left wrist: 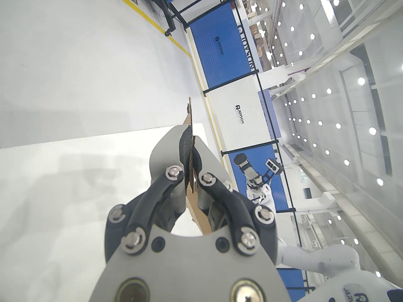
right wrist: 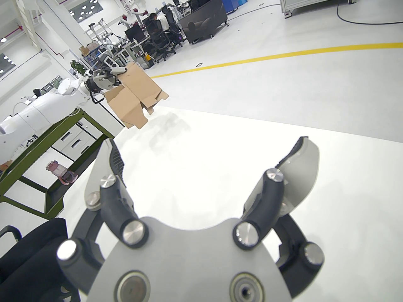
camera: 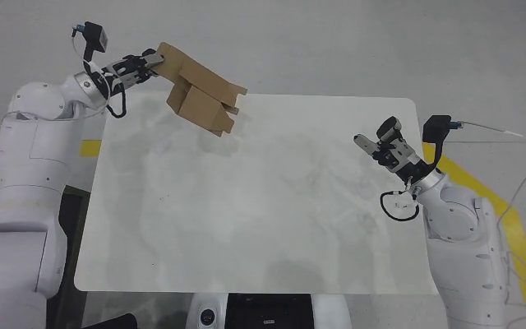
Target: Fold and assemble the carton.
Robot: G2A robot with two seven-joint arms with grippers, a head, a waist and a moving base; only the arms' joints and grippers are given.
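One carton, partly folded w/ flaps loose, hangs well above the far-left corner of the table. Left gripper is clamped on a panel edge, so the L arm is the near one. Carton's long axis runs from that grip out twd table centre. Right gripper, fingers spread w/ nothing between, sits by the right edge, well apart. Carton lies diagonally across from it; next fold prob. needs the R arm to cross over.

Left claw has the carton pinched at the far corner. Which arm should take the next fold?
Right, probably: the left claw is shut on the carton, while the right claw is open, empty and facing it.
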